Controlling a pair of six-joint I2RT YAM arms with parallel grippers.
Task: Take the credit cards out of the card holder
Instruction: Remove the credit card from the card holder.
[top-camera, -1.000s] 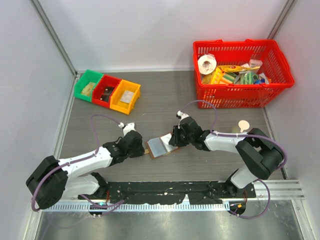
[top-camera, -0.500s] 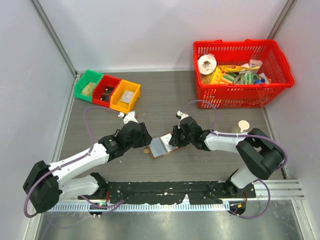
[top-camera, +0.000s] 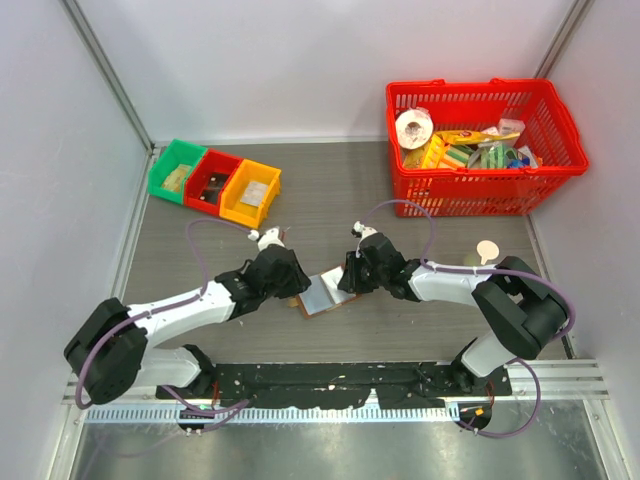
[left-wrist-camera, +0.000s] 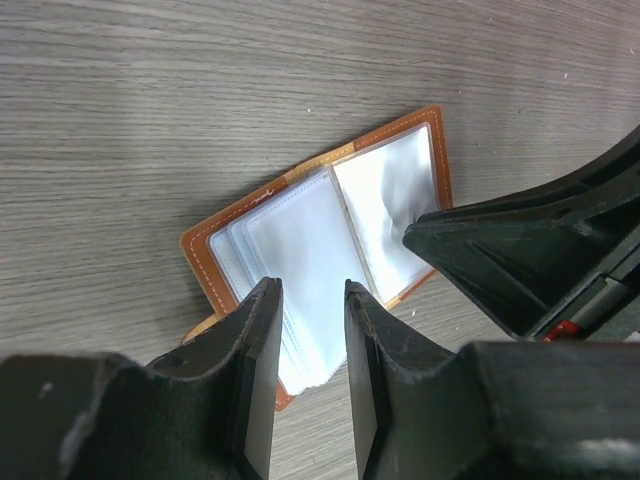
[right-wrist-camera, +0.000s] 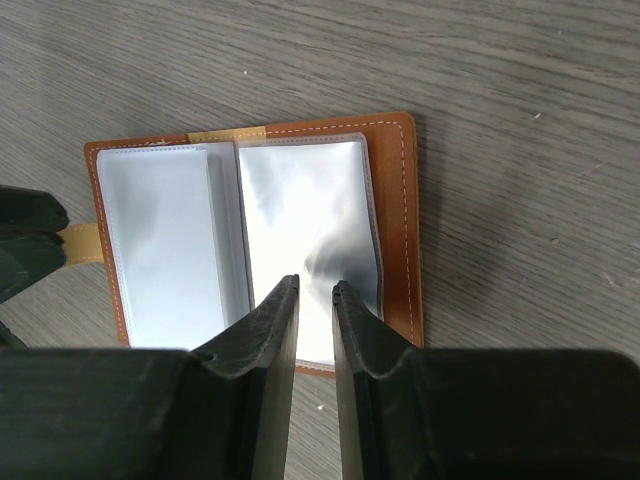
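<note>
The brown card holder (top-camera: 322, 294) lies open on the table between both arms. Its brown border shows in the left wrist view (left-wrist-camera: 205, 265) and the right wrist view (right-wrist-camera: 398, 220). Pale whitish-blue credit cards (left-wrist-camera: 295, 250) sit stacked in the sleeves of one half, and they also show in the right wrist view (right-wrist-camera: 165, 250). The other half is a wrinkled clear sleeve (right-wrist-camera: 310, 215). My left gripper (left-wrist-camera: 307, 295) hovers over the card stack, jaws a little apart and empty. My right gripper (right-wrist-camera: 314, 288) is over the clear sleeve, jaws narrowly apart with nothing between them.
A red basket (top-camera: 470, 195) full of packets stands at the back right. Green, red and yellow bins (top-camera: 215, 182) stand at the back left. A small round beige tag (top-camera: 487, 250) lies behind the right arm. A tan strap (right-wrist-camera: 82, 245) sticks out of the holder's edge.
My left gripper has moved right from the holder's left edge to above its card half. The right gripper and the holder have stayed in place.
</note>
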